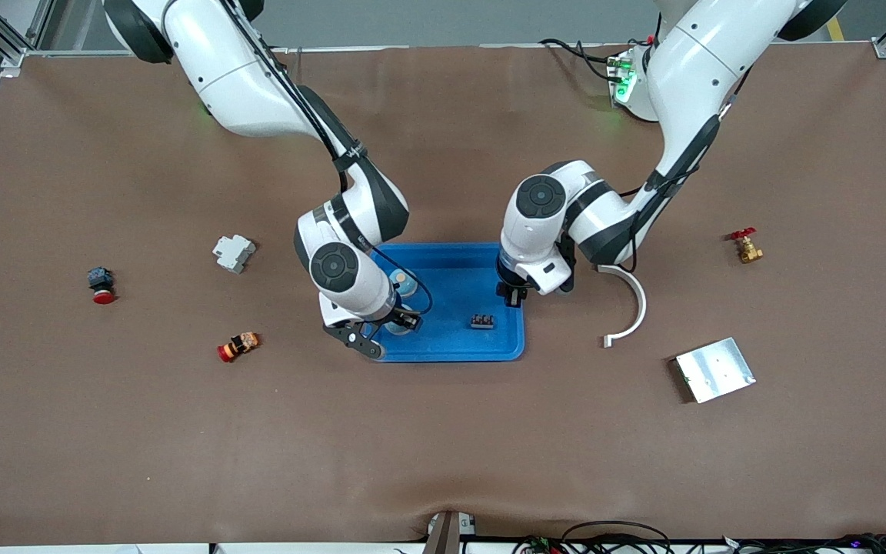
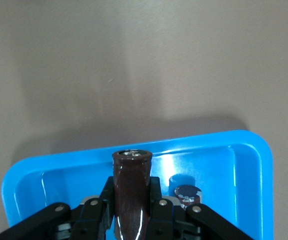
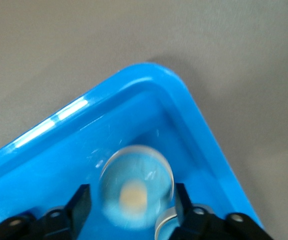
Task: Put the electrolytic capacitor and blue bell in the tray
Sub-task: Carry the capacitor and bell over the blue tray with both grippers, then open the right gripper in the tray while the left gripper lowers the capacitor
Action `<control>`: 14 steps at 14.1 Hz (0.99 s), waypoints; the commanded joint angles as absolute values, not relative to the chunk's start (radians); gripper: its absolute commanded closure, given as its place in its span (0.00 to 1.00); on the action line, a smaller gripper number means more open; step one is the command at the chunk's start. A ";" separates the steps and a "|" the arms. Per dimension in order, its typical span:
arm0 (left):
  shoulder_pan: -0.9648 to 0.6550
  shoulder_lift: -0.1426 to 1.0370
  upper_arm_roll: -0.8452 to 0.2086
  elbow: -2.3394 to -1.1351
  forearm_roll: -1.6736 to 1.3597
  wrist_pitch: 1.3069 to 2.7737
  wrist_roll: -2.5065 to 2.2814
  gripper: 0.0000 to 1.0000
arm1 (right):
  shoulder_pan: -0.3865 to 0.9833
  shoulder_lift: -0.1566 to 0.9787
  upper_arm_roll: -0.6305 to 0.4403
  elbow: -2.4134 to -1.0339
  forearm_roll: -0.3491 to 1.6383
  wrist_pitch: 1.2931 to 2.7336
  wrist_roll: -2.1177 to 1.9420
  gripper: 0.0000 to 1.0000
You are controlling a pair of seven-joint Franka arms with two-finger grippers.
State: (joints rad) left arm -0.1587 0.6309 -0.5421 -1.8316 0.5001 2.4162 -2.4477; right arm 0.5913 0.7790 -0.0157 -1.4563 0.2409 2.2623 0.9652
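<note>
Bell-wise it's basically sorted: lower centre of the front frame, the right gripper (image 1: 393,323) has its fingers spread around the blue bell (image 3: 135,186), which looks dropped into the tray (image 1: 454,350). Higher up, over the tray's edge, the left gripper (image 1: 514,296) is clamped on the electrolytic capacitor (image 2: 131,192), not released yet.

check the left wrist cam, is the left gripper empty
No: the left gripper is shut on a dark brown capacitor, held over the blue tray.
</note>
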 commanded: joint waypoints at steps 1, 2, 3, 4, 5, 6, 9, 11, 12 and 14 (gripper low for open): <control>-0.187 0.638 -0.535 -1.810 0.494 2.399 -2.529 1.00 | 0.580 0.795 -0.014 -1.436 0.272 2.252 0.948 0.00; -0.201 0.641 -0.535 -1.810 0.492 2.398 -2.543 1.00 | 0.577 0.795 -0.014 -1.437 0.268 2.249 0.918 0.00; -0.213 0.644 -0.535 -1.809 0.492 2.387 -2.562 1.00 | 0.574 0.792 -0.020 -1.437 0.268 2.246 0.892 0.00; -0.218 0.655 -0.535 -1.793 0.492 2.384 -2.580 1.00 | 0.566 0.784 -0.031 -1.439 0.267 2.238 0.885 0.00; -0.227 0.669 -0.535 -1.777 0.492 2.375 -2.604 1.00 | 0.558 0.772 -0.050 -1.439 0.259 2.208 0.879 0.00; -0.245 0.687 -0.531 -1.747 0.494 2.358 -2.624 1.00 | 0.554 0.759 -0.072 -1.439 0.235 2.166 0.850 0.00; -0.378 0.721 -0.415 -1.668 0.482 2.300 -2.649 1.00 | 0.450 0.695 -0.084 -1.439 0.155 1.990 0.646 0.00; -0.410 0.727 -0.385 -1.664 0.479 2.299 -2.660 1.00 | 0.378 0.638 -0.084 -1.448 0.153 1.916 0.505 0.00; -0.410 0.732 -0.385 -1.664 0.480 2.299 -2.666 1.00 | 0.345 0.599 -0.086 -1.460 0.141 1.899 0.447 0.00; -0.413 0.736 -0.385 -1.664 0.480 2.301 -2.669 1.00 | 0.281 0.504 -0.086 -1.497 0.101 1.878 0.368 0.00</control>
